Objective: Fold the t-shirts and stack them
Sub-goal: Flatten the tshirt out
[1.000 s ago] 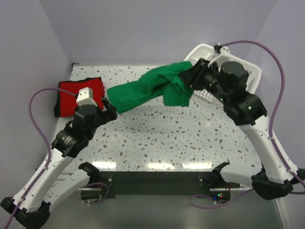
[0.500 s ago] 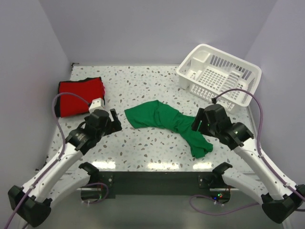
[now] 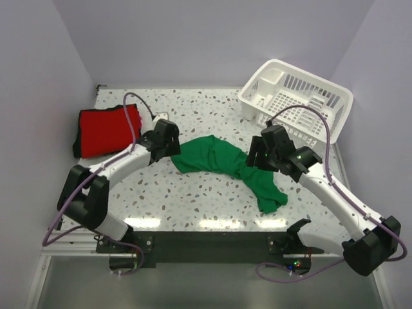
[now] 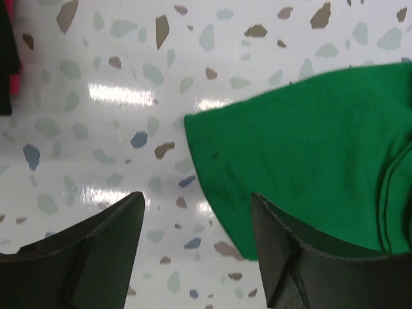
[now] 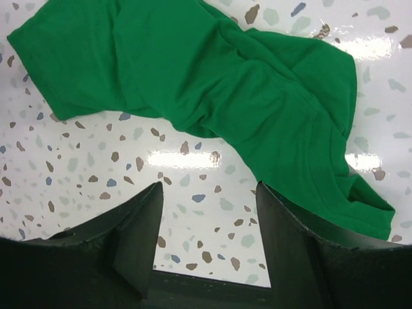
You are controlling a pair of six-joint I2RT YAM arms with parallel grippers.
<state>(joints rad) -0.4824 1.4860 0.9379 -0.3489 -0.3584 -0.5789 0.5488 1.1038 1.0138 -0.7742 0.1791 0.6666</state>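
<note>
Lilac walls (image 3: 212, 38) close in a white speckled bench (image 3: 212, 199). From overhead, the bright green cotton t-shirt (image 3: 215, 161) lies rumpled in a long strip across the middle of the bench, one end reaching toward the near right edge. The bright red cotton t-shirt (image 3: 106, 129) lies folded flat by the far left corner. A white slatted plastic basket (image 3: 299, 96) sits in the far right corner, well apart from both shirts. The left gripper (image 3: 168, 140) hangs at the green shirt's left end, and the right gripper (image 3: 254, 158) hangs over its bunched middle.

From the left wrist, the jaws stand apart and grasp nothing. The shirt's flat hem corner lies ahead of the fingers.

From the right wrist, the jaws are likewise released and hold nothing, with bare bench between them and creased fabric just beyond.

The green shirt looks light, limp and quick to bunch. Hem corners or shoulder seams seem the best holds for spreading it. Nothing blocks the way, though a purple cable (image 3: 326, 129) loops over the basket.
</note>
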